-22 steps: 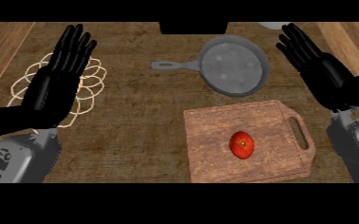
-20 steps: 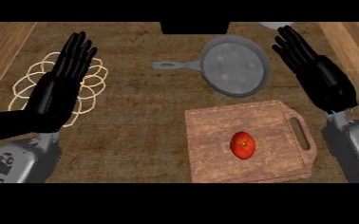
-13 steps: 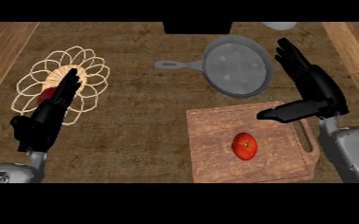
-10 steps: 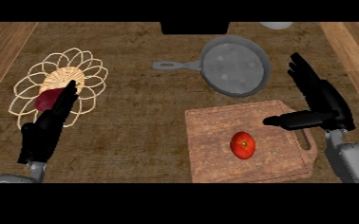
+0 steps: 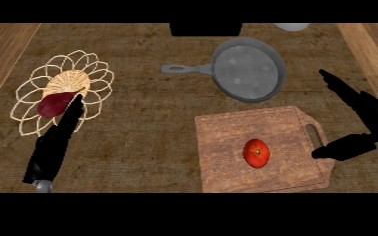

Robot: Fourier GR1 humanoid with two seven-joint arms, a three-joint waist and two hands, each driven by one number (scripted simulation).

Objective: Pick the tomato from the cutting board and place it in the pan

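The bench (image 5: 148, 130) is a rough brown wooden top, with paler plank strips running along its far left and far right edges. At the left sits a wire basket (image 5: 29, 100) shaped like a flower, with a dark red vegetable (image 5: 53, 105) lying in it on a tan woven centre. The left hand (image 5: 55, 142) lies edge-on across the basket's near side, its fingers straight and released, the tips close to the vegetable, holding nothing. Further right, toward the back, a grey pan (image 5: 249, 70) rests on the bench with its handle pointing left. Behind it a black box (image 5: 205, 28) stands at the rear edge, and a pale round dish (image 5: 292, 26) shows just to its right. In front of the pan lies a wooden cutting board (image 5: 229, 140) with a handle slot on its right side. The tomato (image 5: 256, 153) rests on the board, near its middle, untouched. The right hand (image 5: 353, 125) is at the board's right edge, fingers straight and spread from the thumb, released, with the thumb reaching over the board's handle side.
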